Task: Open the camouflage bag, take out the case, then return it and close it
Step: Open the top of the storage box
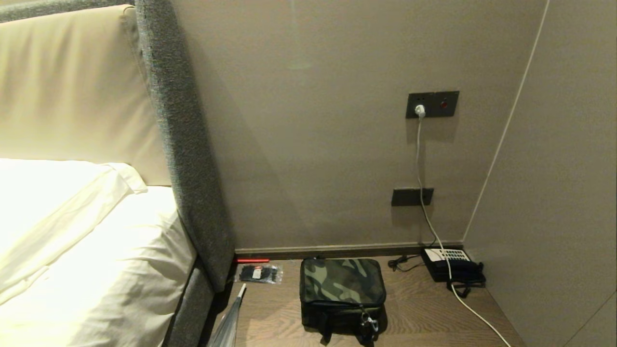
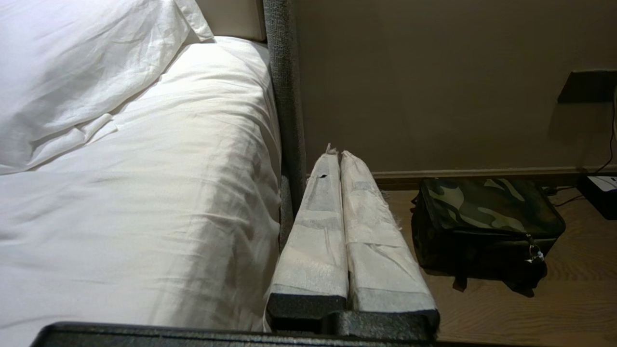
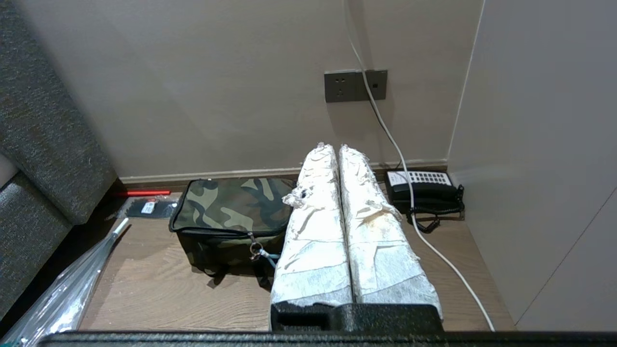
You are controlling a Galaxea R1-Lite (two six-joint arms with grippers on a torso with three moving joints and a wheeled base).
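Wooden floor beside bed holds zipped camouflage bag (image 1: 342, 289); both hands (image 2: 340, 159) (image 3: 332, 149) pressed together, empty.

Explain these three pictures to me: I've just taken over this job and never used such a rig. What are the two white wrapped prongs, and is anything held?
The wide picture comes from the robot's head camera; the other two from cameras on its wrists. The white wrapped prongs are gripper fingers: the left gripper beside the white-sheeted bed, the right gripper above the wooden bedside surface. Both are shut and hold nothing. On the surface sits the boxy green-and-black camouflage fabric bag, zipped closed, so the case is not visible. Right of it is a black telephone with a white keypad, with a white cable running past it.
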